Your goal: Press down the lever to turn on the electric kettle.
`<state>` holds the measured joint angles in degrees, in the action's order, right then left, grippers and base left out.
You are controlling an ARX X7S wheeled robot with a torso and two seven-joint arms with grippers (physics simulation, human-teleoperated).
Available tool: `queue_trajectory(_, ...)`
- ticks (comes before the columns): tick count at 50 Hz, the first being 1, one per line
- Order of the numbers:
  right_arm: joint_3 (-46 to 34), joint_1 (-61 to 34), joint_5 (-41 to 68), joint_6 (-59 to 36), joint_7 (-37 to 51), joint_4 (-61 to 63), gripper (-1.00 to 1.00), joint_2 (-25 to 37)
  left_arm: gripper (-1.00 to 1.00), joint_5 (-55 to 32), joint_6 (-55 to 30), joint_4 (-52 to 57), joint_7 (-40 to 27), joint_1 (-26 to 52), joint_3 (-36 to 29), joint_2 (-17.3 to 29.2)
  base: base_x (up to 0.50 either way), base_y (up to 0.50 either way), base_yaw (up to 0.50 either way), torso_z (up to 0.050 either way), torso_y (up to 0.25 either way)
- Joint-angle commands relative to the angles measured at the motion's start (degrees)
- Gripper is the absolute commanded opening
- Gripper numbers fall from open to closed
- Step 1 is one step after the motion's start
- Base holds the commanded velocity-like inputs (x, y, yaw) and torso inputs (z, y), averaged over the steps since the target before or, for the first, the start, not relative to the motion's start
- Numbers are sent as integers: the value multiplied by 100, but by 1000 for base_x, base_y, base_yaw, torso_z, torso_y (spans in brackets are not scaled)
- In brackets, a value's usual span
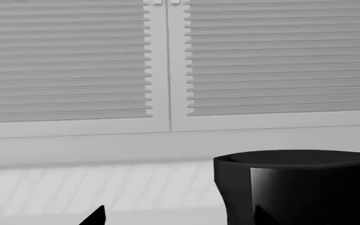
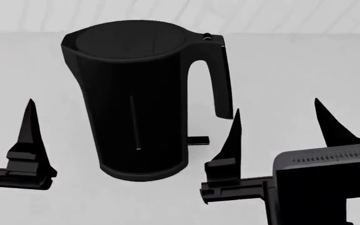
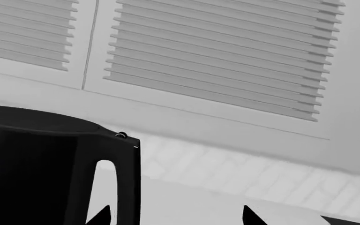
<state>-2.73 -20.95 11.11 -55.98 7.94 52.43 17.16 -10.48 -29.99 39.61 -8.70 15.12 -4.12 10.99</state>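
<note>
The electric kettle [image 2: 130, 98] is a tall matte-black jug standing upright on the white counter, with its loop handle [image 2: 221, 75] toward the right. The lever [image 2: 198, 140] is a small flat black tab jutting from its base below the handle. My right gripper [image 2: 277, 105] is open and empty, and its inner finger [image 2: 232, 140] stands just right of the lever, near the handle's lower end. The right wrist view shows the kettle [image 3: 36, 164] beside the open right gripper [image 3: 175, 212]; the lever is hidden there. My left gripper [image 1: 180, 218] is open beside the kettle [image 1: 299, 187], and one of its fingers [image 2: 30, 136] shows left of the kettle.
White louvered doors [image 1: 67, 61] and a pale tiled wall strip [image 3: 243, 173] rise behind the counter [image 2: 305, 65]. A dark edge [image 3: 352, 220] shows at the corner of the right wrist view.
</note>
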Motion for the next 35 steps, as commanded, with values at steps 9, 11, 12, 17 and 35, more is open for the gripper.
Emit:
queue_trajectory(9, 24, 75, 42, 55, 40, -7, 100, 39, 100, -67, 58, -56, -46, 25, -64, 51, 243, 106, 0, 0, 0)
queue_trajectory(11, 3, 128, 31, 104, 54, -26, 100, 36, 100, -68, 81, -61, -54, -1, -71, 55, 88, 0, 0, 0, 0)
queue_trajectory(12, 5, 133, 33, 104, 59, -22, 100, 34, 100, -76, 77, -46, -57, -10, -73, 58, 43, 0, 0, 0, 0)
queue_trajectory(17, -36, 123, 22, 102, 84, -41, 100, 47, 100, -100, 90, -47, -74, -15, -68, 71, 36, 0, 0, 0, 0)
queue_trajectory(35, 3, 301, 72, 166, 135, -122, 100, 37, 100, -238, 71, -129, -127, 34, -42, 86, 41, 0, 0, 0, 1)
